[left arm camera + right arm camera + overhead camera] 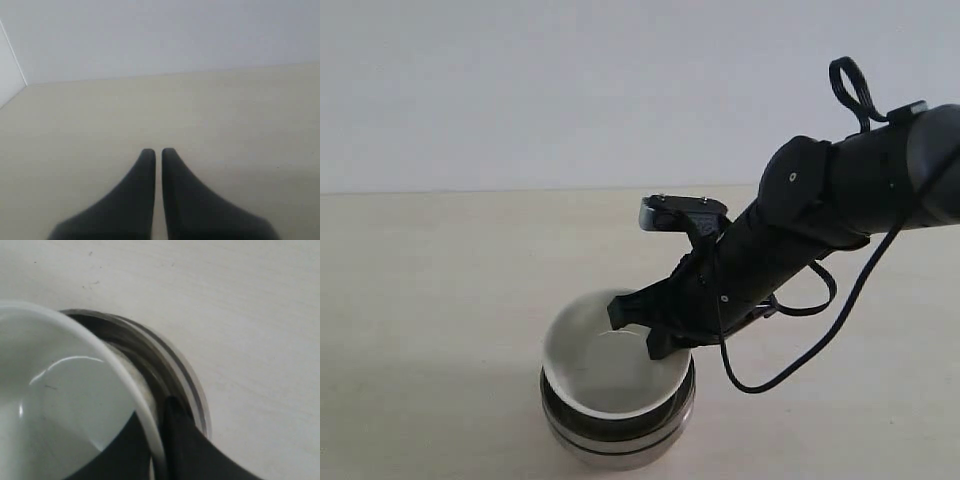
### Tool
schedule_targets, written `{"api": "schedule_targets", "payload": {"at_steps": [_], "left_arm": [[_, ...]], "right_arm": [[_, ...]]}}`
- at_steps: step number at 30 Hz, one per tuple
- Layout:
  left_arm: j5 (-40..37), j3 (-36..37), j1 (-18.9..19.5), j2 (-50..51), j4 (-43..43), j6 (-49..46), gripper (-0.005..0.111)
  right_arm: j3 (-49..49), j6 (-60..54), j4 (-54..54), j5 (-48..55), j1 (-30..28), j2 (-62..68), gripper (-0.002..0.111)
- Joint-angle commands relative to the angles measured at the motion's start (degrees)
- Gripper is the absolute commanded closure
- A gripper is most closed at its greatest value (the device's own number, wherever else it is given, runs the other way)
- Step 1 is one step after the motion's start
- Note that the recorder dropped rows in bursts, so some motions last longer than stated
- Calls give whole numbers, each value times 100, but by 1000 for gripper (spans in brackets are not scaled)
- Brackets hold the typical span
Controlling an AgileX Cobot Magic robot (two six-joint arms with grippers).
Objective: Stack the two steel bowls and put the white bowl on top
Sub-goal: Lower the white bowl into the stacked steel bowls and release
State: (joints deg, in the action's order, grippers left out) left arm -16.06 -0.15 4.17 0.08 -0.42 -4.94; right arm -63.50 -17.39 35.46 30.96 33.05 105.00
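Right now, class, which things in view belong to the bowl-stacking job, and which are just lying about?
Job:
white bowl, on top
steel bowls, stacked beneath it
right pincer, on the white bowl's rim

Not the job:
table
left pincer, shut, holding nothing
cable, looping off the right arm
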Motion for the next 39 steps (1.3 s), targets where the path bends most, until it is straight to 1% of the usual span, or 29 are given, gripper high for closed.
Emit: {"api": "schedule_targets", "payload": {"at_steps": [1,3,4,5,6,8,16,20,27,29,30,32,34,35,39], "left_arm": [[16,15,23,-8,-59,1,103],[16,15,23,-8,-59,1,103],[16,15,23,-8,-59,1,103],[16,15,23,-8,-59,1,103],[16,15,23,-8,-59,1,103],[16,15,23,-8,-59,1,103],[16,15,23,-8,-59,1,103],[16,15,23,-8,-59,1,103],[16,15,23,-8,-59,1,103],[16,15,23,-8,-59,1,103],[16,15,23,-8,-59,1,103],[16,15,23,-8,-59,1,103],[16,15,23,-8,-59,1,103],[16,15,23,-8,-59,1,103],[16,15,23,-8,-59,1,103]], "right_arm": [[-52,-66,25,-58,14,-34,108],[-52,-66,35,-58,14,-34,102],[-52,-66,118,-58,14,-34,92],[-52,-66,129,-27,14,-34,85],[-52,-77,142,-1,14,-34,71],[-52,-77,142,9,14,-34,65],[-396,-153,150,85,14,-359,65],[-406,-153,136,11,14,-612,65],[-406,-5,-31,87,14,-621,65],[-406,4,-57,139,14,-621,66],[-406,17,-73,168,14,-596,69],[-406,17,-201,224,14,-497,83],[-406,17,-353,252,14,-356,99],[-406,6,-447,215,14,-306,109],[-406,70,-630,-75,14,-207,108]]}}
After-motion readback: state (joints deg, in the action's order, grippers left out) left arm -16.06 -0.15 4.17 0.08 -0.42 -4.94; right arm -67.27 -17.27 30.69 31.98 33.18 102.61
